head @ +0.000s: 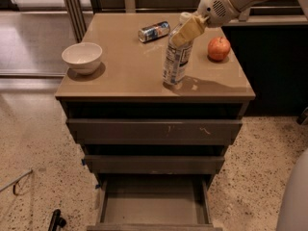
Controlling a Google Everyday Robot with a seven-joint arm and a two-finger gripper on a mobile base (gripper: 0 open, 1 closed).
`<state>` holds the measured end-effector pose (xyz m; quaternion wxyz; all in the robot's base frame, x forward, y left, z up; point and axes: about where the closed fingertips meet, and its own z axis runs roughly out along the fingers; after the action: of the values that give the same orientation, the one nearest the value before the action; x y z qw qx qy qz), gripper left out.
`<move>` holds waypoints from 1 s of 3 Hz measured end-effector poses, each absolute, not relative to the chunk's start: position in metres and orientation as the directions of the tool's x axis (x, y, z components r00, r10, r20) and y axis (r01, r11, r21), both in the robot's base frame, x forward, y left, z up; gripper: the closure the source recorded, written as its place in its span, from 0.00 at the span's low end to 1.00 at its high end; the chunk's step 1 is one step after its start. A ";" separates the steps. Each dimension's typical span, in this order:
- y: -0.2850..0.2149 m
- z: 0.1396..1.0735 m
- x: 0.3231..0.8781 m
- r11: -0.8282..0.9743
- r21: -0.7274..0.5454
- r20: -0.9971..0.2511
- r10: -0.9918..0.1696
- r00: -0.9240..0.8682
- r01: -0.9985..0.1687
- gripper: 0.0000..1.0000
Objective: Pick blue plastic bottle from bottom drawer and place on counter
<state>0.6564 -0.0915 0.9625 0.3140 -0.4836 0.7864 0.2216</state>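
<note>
The blue plastic bottle (176, 57), clear with a white cap and a white-and-blue label, is on the tan counter (120, 76) right of centre. It leans to the right, with its base touching or just above the top. My gripper (187, 29) comes in from the upper right on a white arm. Its beige fingers are shut on the bottle's neck and shoulder. The bottom drawer (154, 207) is pulled out below, and its grey inside shows nothing in it.
A white bowl (83, 57) stands at the counter's left. A blue-and-silver can (154, 31) lies at the back. A red apple (219, 48) sits at the right, behind the bottle. The two upper drawers stand slightly out. Speckled floor surrounds the cabinet.
</note>
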 end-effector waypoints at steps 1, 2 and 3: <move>-0.092 0.955 0.661 0.436 0.036 -0.679 -0.650 -0.343 -0.899 1.00; -0.091 0.951 0.662 0.433 0.011 -0.669 -0.667 -0.328 -0.901 1.00; -0.088 0.945 0.660 0.424 -0.001 -0.676 -0.668 -0.312 -0.906 1.00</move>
<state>0.6600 -0.0883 0.9450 0.3063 -0.5002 0.7863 0.1941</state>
